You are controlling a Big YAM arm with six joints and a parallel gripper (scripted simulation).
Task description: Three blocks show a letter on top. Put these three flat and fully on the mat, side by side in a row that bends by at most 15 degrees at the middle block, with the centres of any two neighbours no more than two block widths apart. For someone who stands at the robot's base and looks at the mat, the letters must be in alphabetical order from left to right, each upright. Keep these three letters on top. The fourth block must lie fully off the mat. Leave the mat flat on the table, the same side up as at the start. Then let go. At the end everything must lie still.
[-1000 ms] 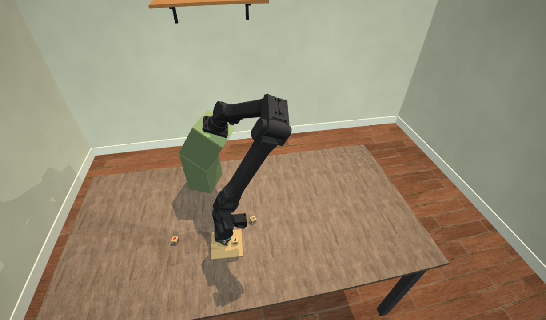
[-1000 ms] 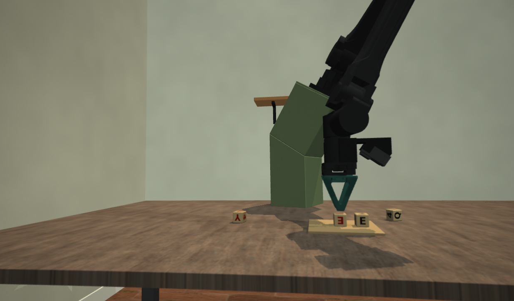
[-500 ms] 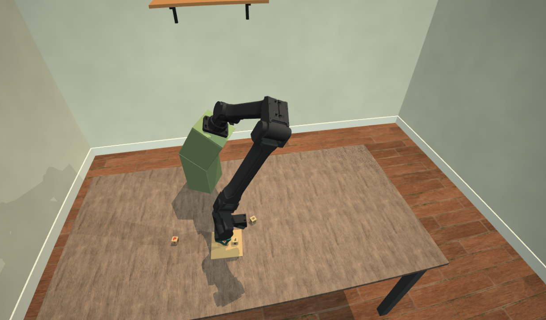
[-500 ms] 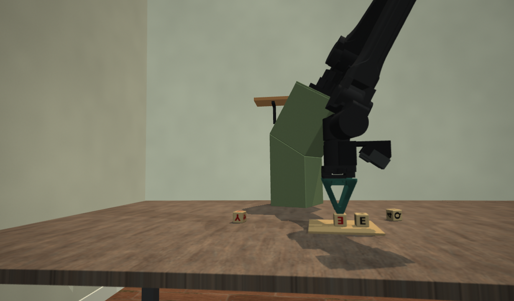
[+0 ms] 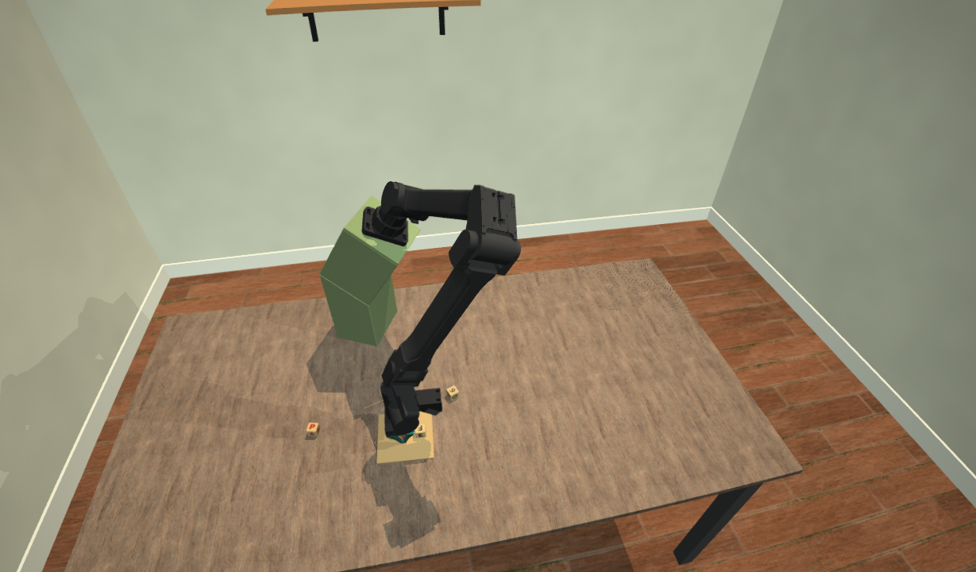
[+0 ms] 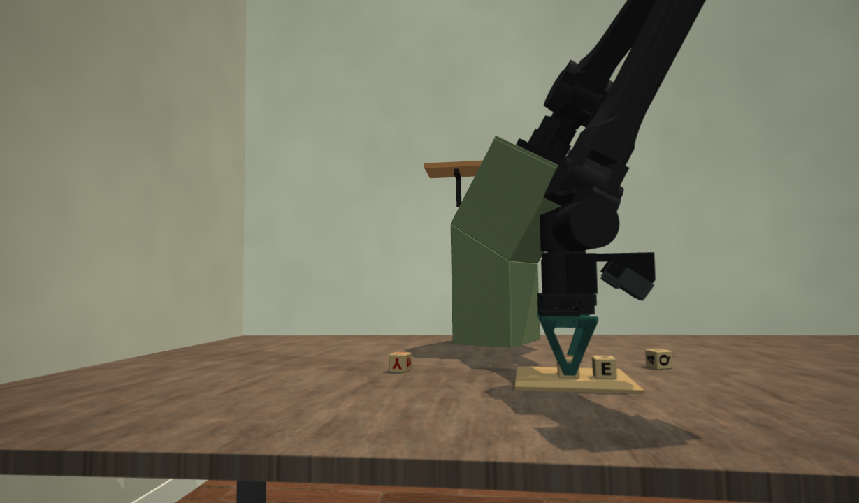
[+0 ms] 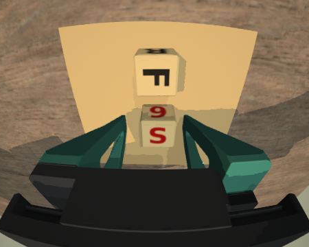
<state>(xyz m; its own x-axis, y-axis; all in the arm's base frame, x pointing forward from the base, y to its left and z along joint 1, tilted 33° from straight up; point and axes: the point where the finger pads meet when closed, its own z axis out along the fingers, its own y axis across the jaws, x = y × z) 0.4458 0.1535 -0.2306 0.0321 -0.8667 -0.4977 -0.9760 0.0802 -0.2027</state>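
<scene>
My gripper (image 5: pixel 399 439) (image 6: pixel 569 374) (image 7: pixel 154 121) is open, its fingers low on either side of the block with red S on top (image 6: pixel 560 370) (image 7: pixel 158 134), with a gap on each side in the wrist view. The F block (image 5: pixel 419 429) (image 6: pixel 604 367) (image 7: pixel 157 77) stands beside it on the mat (image 5: pixel 406 453) (image 6: pixel 525 379) (image 7: pixel 99 44), its F turned sideways in the wrist view. A block with red P on top (image 5: pixel 311 428) (image 6: pixel 399 362) lies off the mat. Another block (image 5: pixel 453 392) (image 6: pixel 658 359) also lies off it; its top mark is too small to tell.
The green pedestal (image 5: pixel 359 284) (image 6: pixel 488 275) carries the arm behind the mat. My wrist camera housing (image 5: pixel 428 400) (image 6: pixel 629 275) sticks out toward the unclear block's side. The table (image 5: pixel 583 398) (image 6: pixel 232 406) reaches well past the mat. A wall shelf (image 5: pixel 373 6) hangs far back.
</scene>
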